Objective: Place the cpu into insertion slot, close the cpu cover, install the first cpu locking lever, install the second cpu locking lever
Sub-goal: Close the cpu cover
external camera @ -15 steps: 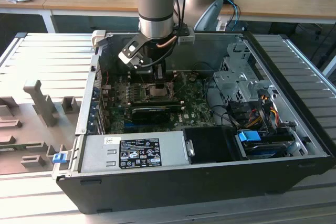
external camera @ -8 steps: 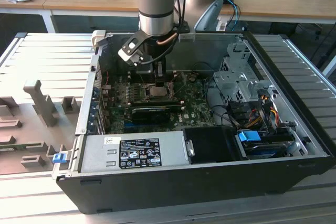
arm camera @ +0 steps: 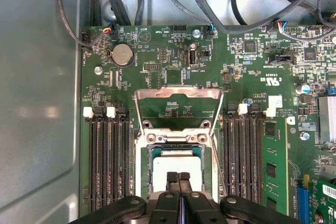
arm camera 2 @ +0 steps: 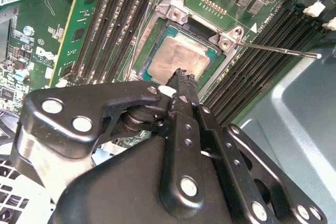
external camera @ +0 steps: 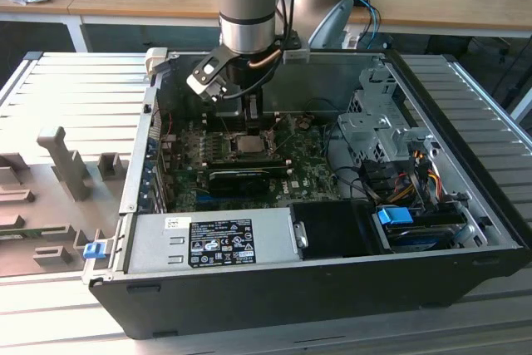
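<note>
Tool [arm camera: 178,177] fingers lie closed flat against each other in both wrist views, with nothing clamped between them. Their tips hang right over the silver face of the cpu [arm camera: 178,162]; whether they touch it cannot be told. The cpu sits seated in the insertion slot [arm camera: 140,171], level inside its silvery rim. Just beyond, the cpu cover [arm camera: 178,94] stands tipped back open on its hinge, so the green board [arm camera: 157,45] shows through its cut-out. In the second wrist view a thin locking lever [arm camera 2: 283,50] juts out sideways from the slot's corner, unlatched. Long black memory slots [arm camera: 107,161] flank the socket. In the exterior view, the arm [external camera: 247,6] reaches down into the open computer case [external camera: 291,297], which rests on a ribbed metal counter [external camera: 66,89].
</note>
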Available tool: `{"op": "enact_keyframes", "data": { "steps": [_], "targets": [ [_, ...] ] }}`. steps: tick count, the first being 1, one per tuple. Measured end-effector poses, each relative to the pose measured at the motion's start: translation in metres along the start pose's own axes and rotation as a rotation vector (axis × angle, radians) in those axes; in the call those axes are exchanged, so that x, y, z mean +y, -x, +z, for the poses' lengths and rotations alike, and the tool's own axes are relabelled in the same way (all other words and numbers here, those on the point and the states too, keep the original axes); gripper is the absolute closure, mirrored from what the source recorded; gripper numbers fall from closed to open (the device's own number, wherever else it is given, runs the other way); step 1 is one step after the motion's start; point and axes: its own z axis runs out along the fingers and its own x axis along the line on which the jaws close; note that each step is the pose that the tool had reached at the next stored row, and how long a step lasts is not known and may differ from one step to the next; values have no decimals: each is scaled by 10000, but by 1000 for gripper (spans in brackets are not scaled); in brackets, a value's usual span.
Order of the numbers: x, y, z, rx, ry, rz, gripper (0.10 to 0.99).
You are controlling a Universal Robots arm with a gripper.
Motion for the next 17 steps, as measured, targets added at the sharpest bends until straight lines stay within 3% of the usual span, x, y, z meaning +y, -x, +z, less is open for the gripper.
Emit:
{"op": "enact_keyframes", "data": {
  "steps": [17],
  "targets": [
    [4,-4,-50,1,1,0,980]
  ]
}}
